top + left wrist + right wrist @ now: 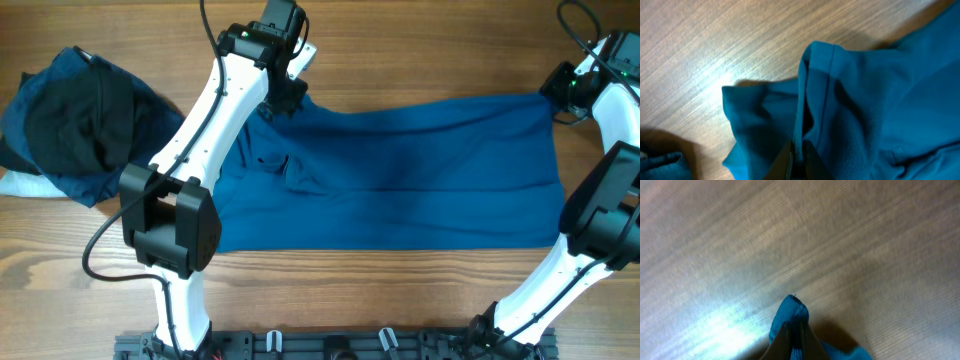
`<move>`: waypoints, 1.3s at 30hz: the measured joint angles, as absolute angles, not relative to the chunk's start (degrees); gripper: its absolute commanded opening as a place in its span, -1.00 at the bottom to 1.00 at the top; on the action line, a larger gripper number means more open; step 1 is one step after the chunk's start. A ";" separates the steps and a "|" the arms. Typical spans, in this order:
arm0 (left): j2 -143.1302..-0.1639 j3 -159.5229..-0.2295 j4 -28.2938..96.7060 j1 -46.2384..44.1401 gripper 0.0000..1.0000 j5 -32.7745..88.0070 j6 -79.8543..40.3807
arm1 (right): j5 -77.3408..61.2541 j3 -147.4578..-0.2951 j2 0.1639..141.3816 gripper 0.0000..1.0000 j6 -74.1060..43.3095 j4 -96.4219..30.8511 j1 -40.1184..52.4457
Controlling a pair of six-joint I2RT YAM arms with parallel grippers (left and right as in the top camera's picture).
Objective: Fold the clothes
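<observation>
1. Firstly, the left pincer (pixel 796 161) is squeezed narrow on a raised fold of the polo shirt (pixel 865 95). Blue cloth fills the slit between its fingers at the bottom edge of the left wrist view.
2. Just ahead of those fingers the fold runs on as a stitched ridge. A looser flap of the same cloth sags to one side of it and rests on the table (pixel 715 45).
3. The right pincer (pixel 794 340) is likewise closed down on the shirt. It holds only a small blue tip that pokes out just beyond the fingertips, with bare wood all around that tip.
4. Between the two pincers, seen from overhead, the shirt lies spread across the table as a broad band. One long edge runs from pincer to pincer, and the other lies straight on the side toward the robot's base.
5. Near the left pincer, on the base side, the cloth bunches into dark creases; I cannot tell which part of the shirt that is.
6. Well beyond the left pincer, on the side away from the right one, sits a heap of dark clothes (pixel 70 120). A white item (pixel 20 184) shows under its edge. The left arm (pixel 200 120) crosses in front, so I cannot tell whether heap and shirt touch.
</observation>
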State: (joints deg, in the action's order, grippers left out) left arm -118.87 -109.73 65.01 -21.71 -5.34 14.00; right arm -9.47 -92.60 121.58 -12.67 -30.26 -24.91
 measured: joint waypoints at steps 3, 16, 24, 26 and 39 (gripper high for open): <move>-118.87 -109.73 67.22 -21.71 -0.88 -5.37 13.98 | -9.56 -92.60 121.12 -0.92 -11.86 -32.75 -24.93; -118.87 -109.73 73.34 -19.40 -0.89 -5.58 13.06 | -22.20 -92.60 119.33 -0.91 -2.92 -39.09 -27.53; -118.87 -109.73 78.24 -19.16 -0.87 -2.61 12.25 | -35.05 -92.60 119.33 -0.91 11.55 -42.85 -29.02; -118.87 -109.73 80.44 -19.16 -0.87 -2.07 11.75 | -33.32 -92.60 119.33 -0.91 10.24 -43.29 -28.93; -118.85 -109.73 91.26 -19.14 -0.91 -0.05 7.01 | -10.79 -92.60 119.28 -0.91 -8.86 -58.52 -33.95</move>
